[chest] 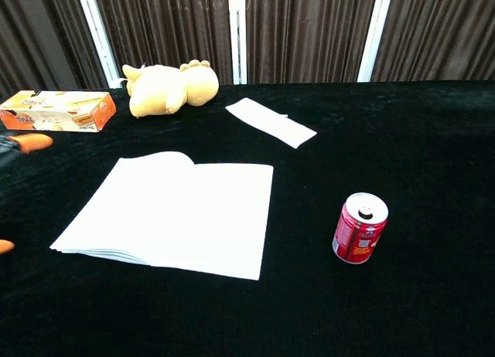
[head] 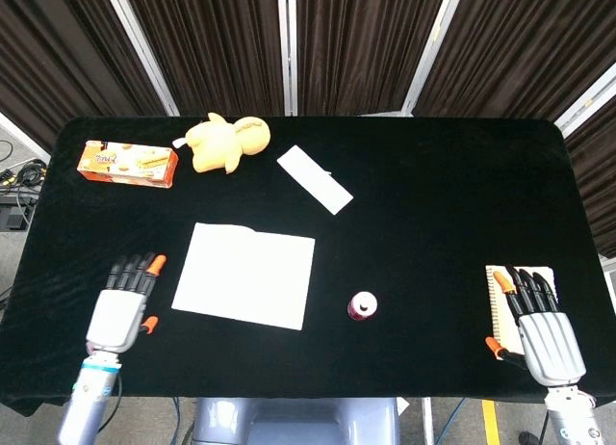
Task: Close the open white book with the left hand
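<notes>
White book (head: 244, 274) lies open and flat on the black table (head: 433, 195), left of centre toward the near edge. Chest view shows the left page stack slightly thicker, with one page bowed up near the spine at the far edge (chest: 172, 209).

Left robot hand (head: 123, 305) sits just beside the book's left edge, not touching it, palm down. Fingers extended and apart, pointing away from the robot; holds nothing. In the chest view only orange fingertips (chest: 31, 143) poke in at the left border.

Right robot hand (head: 539, 322) is at the near right of the table, well apart from the book. Fingers straight and spread, nothing in it. It is over a spiral notepad (head: 502, 297); cannot tell whether it touches it.

Red soda can (head: 363, 305) stands upright to the right of the book, near its near-right corner, apart from it.

Far side of the table: folded white paper (head: 315, 179) lying at an angle beyond the book. Yellow plush toy (head: 225, 142) to its left. Orange snack box (head: 129, 163) further left, near the far left corner.

Dark curtains (head: 356, 40) with light vertical strips hang behind the table.
</notes>
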Available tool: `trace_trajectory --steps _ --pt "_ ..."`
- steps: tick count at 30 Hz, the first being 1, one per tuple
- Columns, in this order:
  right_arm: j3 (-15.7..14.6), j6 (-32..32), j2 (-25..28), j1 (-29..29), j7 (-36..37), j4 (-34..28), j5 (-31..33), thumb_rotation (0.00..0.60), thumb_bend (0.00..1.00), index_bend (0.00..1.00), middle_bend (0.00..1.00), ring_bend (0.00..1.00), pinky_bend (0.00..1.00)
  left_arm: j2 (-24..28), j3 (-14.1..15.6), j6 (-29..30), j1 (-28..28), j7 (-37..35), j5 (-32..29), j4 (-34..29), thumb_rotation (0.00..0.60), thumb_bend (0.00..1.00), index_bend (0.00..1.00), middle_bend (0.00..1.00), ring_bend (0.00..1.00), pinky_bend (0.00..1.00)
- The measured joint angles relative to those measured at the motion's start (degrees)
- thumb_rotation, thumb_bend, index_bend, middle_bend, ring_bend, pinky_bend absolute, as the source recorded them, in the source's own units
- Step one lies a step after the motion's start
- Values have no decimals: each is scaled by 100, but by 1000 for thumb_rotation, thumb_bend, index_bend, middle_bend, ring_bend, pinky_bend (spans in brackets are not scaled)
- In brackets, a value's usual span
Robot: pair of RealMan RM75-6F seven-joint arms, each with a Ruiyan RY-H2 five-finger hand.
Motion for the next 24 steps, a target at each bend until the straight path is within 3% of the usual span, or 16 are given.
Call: trace_trajectory --steps 24 --pt "-71 65 41 -43 71 -27 -139 600 45 0 0 0 0 -1164 -72 -667 -653 830 -438 818 600 224 0 0 0 0"
